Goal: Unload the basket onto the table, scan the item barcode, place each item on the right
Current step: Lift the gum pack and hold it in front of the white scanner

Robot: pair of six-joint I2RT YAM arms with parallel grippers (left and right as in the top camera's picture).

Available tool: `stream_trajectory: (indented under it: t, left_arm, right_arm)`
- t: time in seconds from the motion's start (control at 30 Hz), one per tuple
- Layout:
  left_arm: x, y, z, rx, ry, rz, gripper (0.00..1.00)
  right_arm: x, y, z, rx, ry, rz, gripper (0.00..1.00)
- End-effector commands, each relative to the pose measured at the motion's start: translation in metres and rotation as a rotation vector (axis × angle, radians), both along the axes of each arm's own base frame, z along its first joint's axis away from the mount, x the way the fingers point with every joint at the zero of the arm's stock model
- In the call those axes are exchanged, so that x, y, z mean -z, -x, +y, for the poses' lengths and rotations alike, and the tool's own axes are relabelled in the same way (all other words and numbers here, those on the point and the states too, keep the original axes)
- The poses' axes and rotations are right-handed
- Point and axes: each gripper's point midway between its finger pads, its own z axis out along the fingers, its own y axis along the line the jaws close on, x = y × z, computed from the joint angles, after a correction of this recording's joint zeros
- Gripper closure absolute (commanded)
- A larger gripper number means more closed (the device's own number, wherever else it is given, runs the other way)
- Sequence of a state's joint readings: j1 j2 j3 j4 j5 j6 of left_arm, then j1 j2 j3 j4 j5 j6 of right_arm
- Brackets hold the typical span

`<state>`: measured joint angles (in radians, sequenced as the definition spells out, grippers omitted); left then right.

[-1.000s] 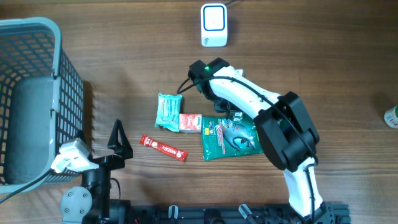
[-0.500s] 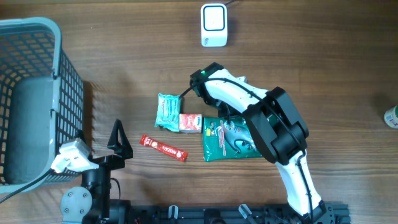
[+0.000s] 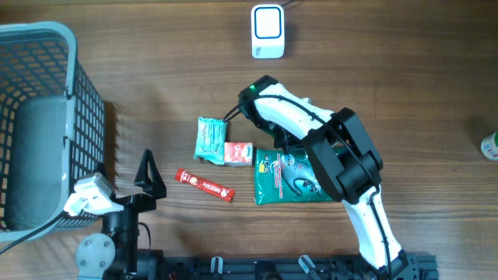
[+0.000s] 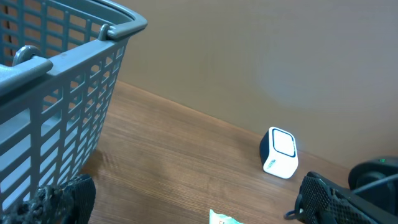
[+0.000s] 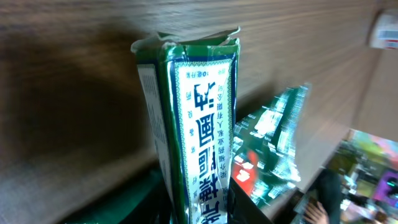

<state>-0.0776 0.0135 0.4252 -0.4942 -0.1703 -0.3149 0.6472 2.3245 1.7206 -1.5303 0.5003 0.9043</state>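
At the far left of the desk [image 3: 156,70] stands a grey basket [image 3: 78,93]; below its near corner the left hand [image 3: 150,173] rests with its fingers spread wide, holding nothing; to its right lies a red stick sachet [image 3: 204,185]; above that, a teal packet [image 3: 208,138] touches a small red-and-white box [image 3: 238,153]; a white scanner [image 3: 268,31] sits at the far edge, well apart; the green packet [image 3: 292,180] lies just right of the box; the right hand [image 3: 282,148] is at its upper edge, with a small green box between its fingers; a white container [image 3: 490,146] is cut off by the right edge.
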Motion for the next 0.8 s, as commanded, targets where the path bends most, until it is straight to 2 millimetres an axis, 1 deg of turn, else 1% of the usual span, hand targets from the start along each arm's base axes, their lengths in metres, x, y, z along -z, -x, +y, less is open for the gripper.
stream_trajectory:
  t: [0.0,0.07,0.13,0.17,0.27,0.3,0.43,0.47,0.5,0.57,0.6,0.7,0.77]
  left_arm:
    - [-0.001,0.001,0.000,0.003,-0.016,-0.006,0.00]
    - [-0.001,0.001,0.000,0.003,-0.016,-0.006,0.00]
    - [-0.001,0.001,0.000,0.003,-0.016,-0.006,0.00]
    - [-0.001,0.001,0.000,0.003,-0.016,-0.006,0.00]
    - [-0.001,0.001,0.000,0.003,-0.016,-0.006,0.00]
    - [-0.001,0.001,0.000,0.003,-0.016,-0.006,0.00]
    - [-0.001,0.001,0.000,0.003,-0.016,-0.006,0.00]
    - [-0.001,0.001,0.000,0.003,-0.016,-0.006,0.00]
    - [-0.001,0.001,0.000,0.003,-0.015,-0.006,0.00]
    - [-0.001,0.001,0.000,0.003,-0.015,-0.006,0.00]
    - [-0.001,0.001,0.000,0.003,-0.016,-0.006,0.00]
    - [-0.001,0.001,0.000,0.003,-0.016,-0.006,0.00]
    - [-0.001,0.001,0.000,0.003,-0.016,-0.006,0.00]
  right_arm:
    - [-0.023,-0.018,-0.004,-0.065,0.066,-0.027,0.76]
    - [-0.030,-0.026,-0.007,-0.137,0.099,-0.025,0.76]
    - [-0.045,-0.044,-0.014,-0.235,0.205,-0.086,0.76]
    - [-0.049,-0.049,-0.016,-0.257,0.235,-0.107,0.76]
    - [-0.080,-0.079,-0.024,-0.400,0.417,-0.213,0.76]
    - [-0.095,-0.091,-0.024,-0.463,0.499,-0.257,0.76]
    - [-0.135,-0.118,-0.017,-0.641,0.726,-0.320,0.76]
    - [-0.139,-0.120,-0.015,-0.668,0.756,-0.302,0.75]
    - [-0.139,-0.122,-0.014,-0.695,0.771,-0.250,0.75]
    - [-0.140,-0.125,-0.012,-0.727,0.788,-0.186,0.79]
    - [-0.141,-0.126,-0.012,-0.731,0.789,-0.181,0.81]
    - [-0.149,-0.126,-0.011,-0.730,0.787,-0.186,0.81]
    - [-0.161,-0.125,-0.012,-0.738,0.790,-0.172,0.82]
